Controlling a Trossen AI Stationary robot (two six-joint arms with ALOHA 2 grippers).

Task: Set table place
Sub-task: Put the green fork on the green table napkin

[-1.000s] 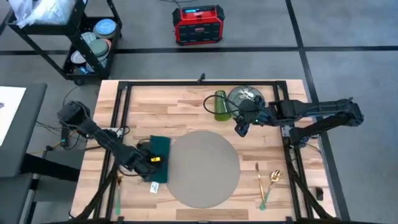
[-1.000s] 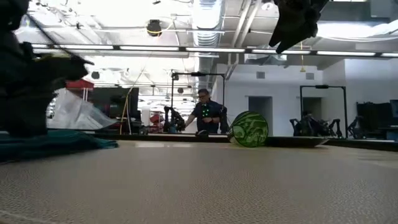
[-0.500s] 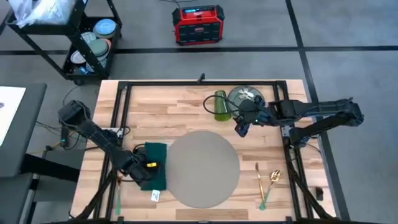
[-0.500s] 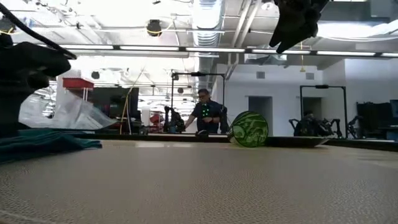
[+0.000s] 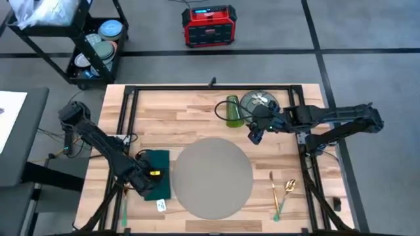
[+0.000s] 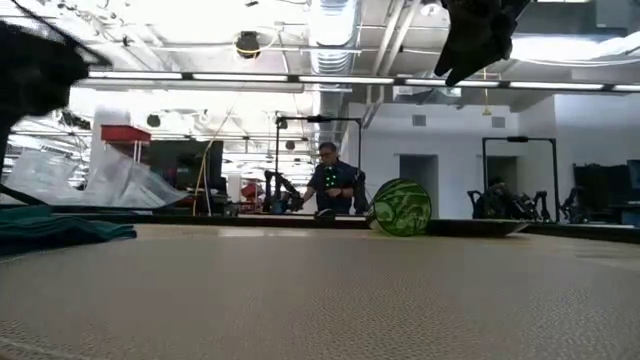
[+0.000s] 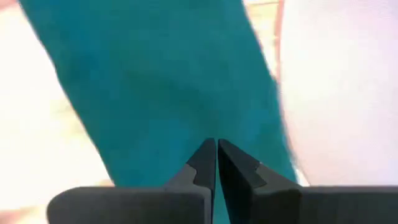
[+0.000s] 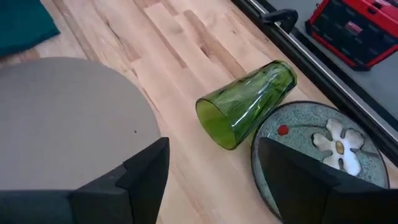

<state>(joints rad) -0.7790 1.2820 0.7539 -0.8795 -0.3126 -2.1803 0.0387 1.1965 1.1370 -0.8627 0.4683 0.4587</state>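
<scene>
1. The left gripper [image 5: 152,176] sits over the dark green napkin [image 5: 155,182], its fingers pinched together on the cloth in the left wrist view. If it drags further, the napkin may bunch up or ride onto the round grey placemat [image 5: 213,177], which it lies just beside on the table [image 5: 170,118].

2. A small tag-like scrap [image 5: 162,206] lies just past the napkin's near end; I cannot tell what it is, and a sweep of the cloth could push it.

3. The right gripper [image 5: 254,133] hovers with its fingers spread wide and nothing between them, near the green glass [image 8: 245,102]. The glass lies on its side, touching or nearly touching the floral plate [image 8: 317,158]; a careless approach could roll it along the wood or knock it against the plate.

4. A fork and a spoon [image 5: 289,187] lie close together to the right of the placemat, and another utensil [image 5: 124,196] lies by the left arm.

5. The placemat itself is bare.
</scene>
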